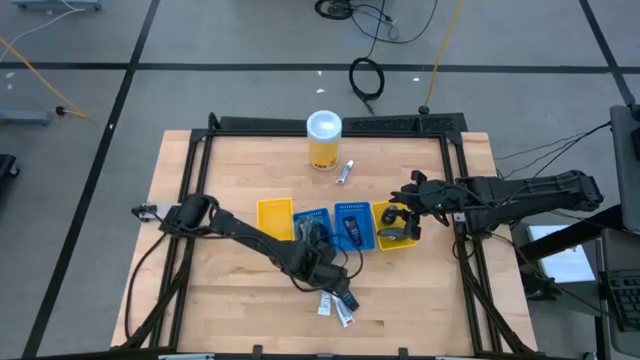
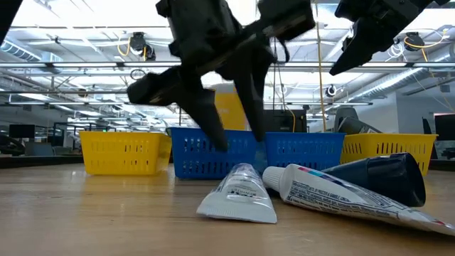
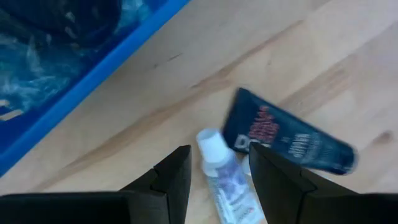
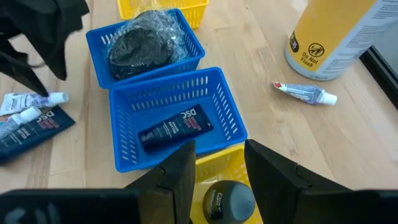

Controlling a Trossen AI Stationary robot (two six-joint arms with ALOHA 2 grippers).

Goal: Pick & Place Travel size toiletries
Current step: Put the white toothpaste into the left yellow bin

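Note:
Near the table's near edge lie two small white tubes [image 1: 326,305] [image 1: 345,316] and a dark tube [image 3: 292,140]. My left gripper [image 3: 217,165] hovers over them, open, its fingers on either side of one white tube's cap [image 3: 210,142] without touching it. My right gripper [image 4: 217,149] is open above the right yellow tray [image 1: 385,212], where a dark oval piece [image 4: 227,200] lies. One blue tray [image 4: 124,158] holds a dark tube [image 4: 174,130]. The other blue tray [image 4: 193,37] holds black discs in clear wrap [image 4: 140,46]. Another white tube [image 4: 305,93] lies flat beside the canister.
Four trays stand in a row across the table's middle: yellow [image 1: 275,218], two blue [image 1: 305,215] [image 1: 350,208], and the right yellow one. The tall yellow canister with white lid [image 1: 324,140] stands near the far edge. Bare wood lies to the left and near right.

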